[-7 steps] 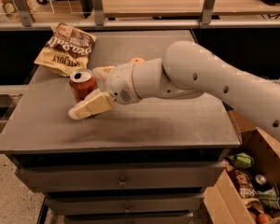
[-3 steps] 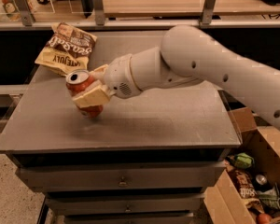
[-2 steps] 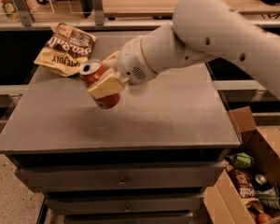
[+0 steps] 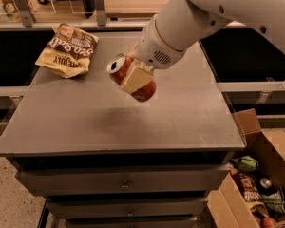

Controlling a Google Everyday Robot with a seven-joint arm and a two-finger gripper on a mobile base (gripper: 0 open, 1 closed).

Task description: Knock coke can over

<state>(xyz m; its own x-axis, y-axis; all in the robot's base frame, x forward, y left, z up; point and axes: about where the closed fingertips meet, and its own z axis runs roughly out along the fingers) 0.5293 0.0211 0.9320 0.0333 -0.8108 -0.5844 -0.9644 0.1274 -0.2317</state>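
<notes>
Coke can, red cylinder with silver top, tilted above the flat grey surface, clamped in the end effector

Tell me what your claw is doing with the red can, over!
Claw shut on red aluminium coke can, above grey tabletop middle. Can tilted, held off surface. Yellow-brown chip bag back left, not in the way.
</notes>
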